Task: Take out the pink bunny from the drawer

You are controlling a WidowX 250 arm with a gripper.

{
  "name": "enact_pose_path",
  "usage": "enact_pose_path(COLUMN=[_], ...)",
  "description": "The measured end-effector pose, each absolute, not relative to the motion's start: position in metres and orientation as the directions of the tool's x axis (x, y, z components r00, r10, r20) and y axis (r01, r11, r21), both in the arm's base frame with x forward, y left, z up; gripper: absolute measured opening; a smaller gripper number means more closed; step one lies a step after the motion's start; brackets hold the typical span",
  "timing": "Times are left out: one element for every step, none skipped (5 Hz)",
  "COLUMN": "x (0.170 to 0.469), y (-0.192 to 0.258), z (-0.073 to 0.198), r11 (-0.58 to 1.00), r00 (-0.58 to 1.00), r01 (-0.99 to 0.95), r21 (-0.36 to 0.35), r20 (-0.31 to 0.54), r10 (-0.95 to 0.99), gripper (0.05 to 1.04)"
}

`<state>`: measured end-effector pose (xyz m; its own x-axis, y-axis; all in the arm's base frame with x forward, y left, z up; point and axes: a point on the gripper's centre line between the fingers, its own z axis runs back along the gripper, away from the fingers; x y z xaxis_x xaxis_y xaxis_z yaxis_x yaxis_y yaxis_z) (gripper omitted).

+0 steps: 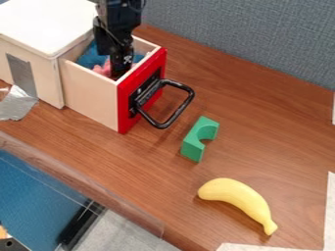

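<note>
Table: we see a wooden table; its far edge runs along a grey partition, and its near edge slants down from the left.
Box: we find a box with a white top at the table's left end; a grey patch is on its side.
Drawer: we see the drawer pulled out of the box; its red front faces right, towards the open wood.
Gripper: we see the black gripper upright over the drawer, its lower end down inside, near the red front; we cannot tell how far open it is, nor whether it has hold of anything.
Banana: we have a yellow banana on the table, nearer its near edge than its far one; its thin end points away from the drawer.
Handle: we see a black loop handle on the red front, sticking out above the wood.
Block: we see a green block with a curved notch, between the handle and the banana.
Silver tape: we see crumpled silver tape beside the box, by the table's near edge.
Pink bunny: we make out part of the pink bunny inside the drawer, against something blue, just beside the gripper; the rest is hidden.
</note>
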<state>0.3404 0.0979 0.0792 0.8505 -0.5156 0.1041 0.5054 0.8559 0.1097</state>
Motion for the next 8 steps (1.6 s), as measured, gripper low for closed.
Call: enact_pose_path(x=[0.335,0.335,0.336,0.335,0.344,0.351,0.352,0.351], y=[0.1,0.101,0.1,0.097,0.094,0.093,0.094,0.085], z=[0.066,0.063,0.064,0.064,0.09,0.113,0.133,0.144], r11=[0.863,0.862,0.86,0.854,0.856,0.859,0.86,0.844], r00=[0.861,0.861,0.858,0.852,0.846,0.841,0.835,0.814], r01=[0.495,0.495,0.498,0.512,0.508,0.505,0.501,0.53], r21=[0.102,0.112,0.111,0.092,0.094,0.083,0.091,0.081], r20=[0.072,0.073,0.077,0.079,0.133,0.177,0.208,0.232], r10=[-0.503,-0.504,-0.507,-0.518,-0.516,-0.511,-0.509,-0.533], gripper=[0.879,0.591,0.421,0.374,0.37,0.37,0.37,0.37])
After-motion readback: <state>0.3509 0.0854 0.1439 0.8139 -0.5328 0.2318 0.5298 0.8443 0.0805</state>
